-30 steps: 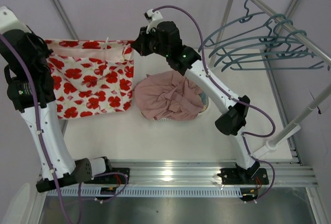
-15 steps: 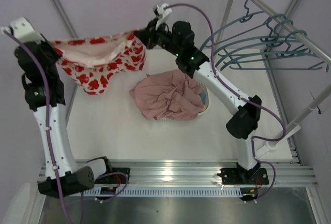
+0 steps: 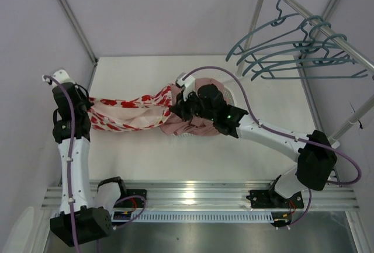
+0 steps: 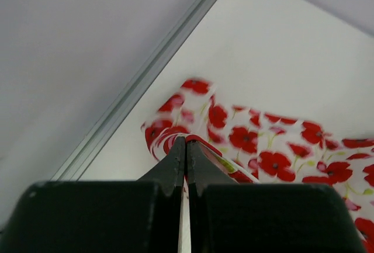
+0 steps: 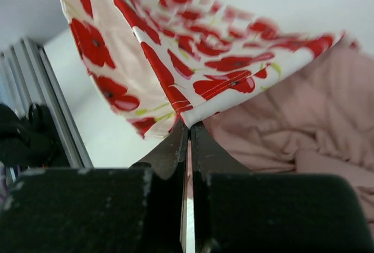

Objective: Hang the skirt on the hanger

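Both arms' jaws pinched on the skirt [image 3: 131, 113]; pink garment [image 5: 304, 113] partly covered.

skirt [image 3: 131, 115]: matt printed cloth | pink garment [image 3: 188, 128]: soft cloth | table [image 3: 234, 159]: smooth matt

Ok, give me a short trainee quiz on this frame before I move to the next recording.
1. How many grippers are shut on the skirt?
2. True or false: the skirt hangs on a hanger.
3. Next to the right gripper lies: A) a pink garment, B) a towel, C) a box.
Key: 1 both, left gripper too; 2 false, hangers are bare; 3 A.
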You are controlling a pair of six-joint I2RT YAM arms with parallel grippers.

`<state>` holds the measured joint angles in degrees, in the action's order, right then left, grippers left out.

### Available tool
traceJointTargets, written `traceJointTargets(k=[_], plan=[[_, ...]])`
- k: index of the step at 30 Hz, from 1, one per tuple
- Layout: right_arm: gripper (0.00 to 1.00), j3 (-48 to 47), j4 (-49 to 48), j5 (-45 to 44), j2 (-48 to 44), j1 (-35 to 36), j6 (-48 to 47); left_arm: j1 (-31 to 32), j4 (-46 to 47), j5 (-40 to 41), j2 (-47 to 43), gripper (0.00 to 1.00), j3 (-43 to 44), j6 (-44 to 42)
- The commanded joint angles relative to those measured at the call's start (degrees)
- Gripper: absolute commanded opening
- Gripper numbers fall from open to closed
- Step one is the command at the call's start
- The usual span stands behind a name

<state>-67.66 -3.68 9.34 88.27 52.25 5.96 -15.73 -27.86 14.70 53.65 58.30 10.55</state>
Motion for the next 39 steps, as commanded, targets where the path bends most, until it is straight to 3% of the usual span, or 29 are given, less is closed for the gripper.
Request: traceJointTargets(k=[1, 5, 7, 12, 15, 19, 22, 25, 26, 28, 29, 30, 31, 32, 34, 35, 37, 39], plan=[[0.0, -4.6, -3.3, -5.4, -3.1, -1.3, -0.2, -0.4, 5.8, 0.5, -1.5, 0.02, 8.0, 1.1], [0.0, -15.5, -2.8, -7.2, 5.1, -2.4, -0.1, -0.4, 13.5, -2.8, 2.1, 0.02, 15.3, -0.1], [0.0, -25.6, -1.6, -7.5, 9.2, -3.7, -0.4, -0.5, 14.9, -7.6, 8.7, 0.0, 21.2, -1.2], [0.0, -49.5, 0.7, -5.8, 21.8, -6.7, -0.6, -0.4, 12.1, -17.6, 25.2, 0.0, 46.8, 1.0], [0.0, -54.7, -8.2, -5.7, 24.1, -7.7, -0.6, -0.3, 12.3, -21.9, 33.0, 0.0, 58.6, 1.2], [0.0, -65.2, -7.3, -6.4, 28.1, -8.8, -1.4, -0.3, 15.4, -23.9, 37.5, 0.0, 66.2, -1.3], [0.0, -66.0, -6.5, -5.4, 27.8, -8.9, -3.2, -0.3, 20.6, -29.8, 35.2, 0.0, 61.6, -7.1], [0.0, -58.3, -6.9, -2.6, 24.1, -8.9, -5.4, -0.5, 20.6, -29.2, 30.9, 0.0, 51.9, -12.5], [0.0, -51.7, -7.6, -2.7, 22.6, -8.9, -5.3, -0.7, 23.4, -29.0, 26.8, 0.0, 39.4, -13.8], [0.0, -42.7, -10.1, -3.4, 17.1, -8.9, -4.3, -0.8, 29.3, -29.5, 21.9, 0.0, 30.6, -16.9], [0.0, -33.2, -11.5, -3.5, 15.1, -8.9, -3.9, -0.9, 31.3, -29.7, 19.2, 0.0, 16.7, -17.7], [0.0, -28.6, -13.8, -3.3, 13.3, -8.8, -2.7, -0.8, 32.3, -29.4, 13.9, 0.0, 12.4, -18.1], [0.0, -24.7, -14.2, -2.8, 11.5, -8.7, -2.0, -1.1, 32.8, -27.9, 11.3, 0.0, 8.2, -18.5], [0.0, -20.9, -14.2, -1.9, 8.4, -8.5, -1.4, -1.1, 32.7, -26.3, 9.0, 0.0, -2.9, -18.6], [0.0, -11.6, -12.6, 0.1, 5.6, -7.5, -1.6, -1.7, 31.1, -20.1, 3.1, 0.0, -9.3, -19.6], [0.0, -8.8, -11.0, -0.2, 3.2, -5.9, -1.8, -1.8, 29.8, -17.1, 1.8, 0.0, -17.6, -21.9], [0.0, -3.1, -8.8, -1.1, 1.3, -3.7, -1.8, -2.0, 25.7, -6.2, -0.1, 0.0, -19.7, -26.1], [0.0, -0.7, -4.5, -2.0, -0.3, 0.1, -1.4, -2.0, 25.0, -2.3, -0.9, 0.0, -22.7, -29.9]])
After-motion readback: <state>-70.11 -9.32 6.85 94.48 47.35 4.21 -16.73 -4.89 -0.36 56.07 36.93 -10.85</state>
